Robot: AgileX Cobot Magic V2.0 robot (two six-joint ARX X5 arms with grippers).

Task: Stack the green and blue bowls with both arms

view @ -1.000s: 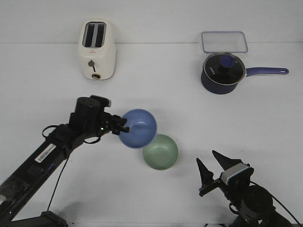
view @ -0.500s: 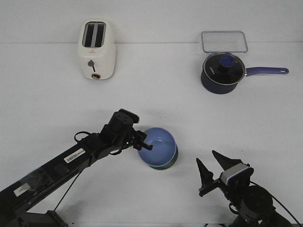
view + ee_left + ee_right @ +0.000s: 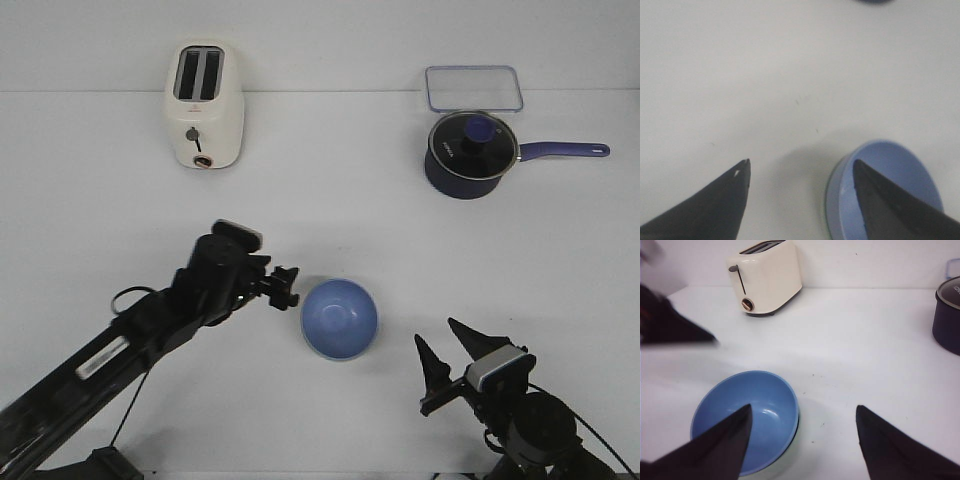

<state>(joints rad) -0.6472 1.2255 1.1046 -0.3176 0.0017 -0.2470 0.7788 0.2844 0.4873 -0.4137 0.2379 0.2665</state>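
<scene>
Left gripper [image 3: 290, 287]: jaws apart, empty, just beside blue bowl [image 3: 339, 317]. Right gripper [image 3: 447, 350]: jaws apart, empty, near bowl. You see blue bowl nested in green bowl [image 3: 827, 200]; green shows only as thin rim sliver in right wrist view. Plain white table [image 3: 520, 260], white wall behind. Saucepan [image 3: 470, 155] lid lettering too small to read. Toaster [image 3: 204, 105] far left.

Blue bowl [image 3: 339, 317] nested in green bowl [image 3: 828, 200]
</scene>
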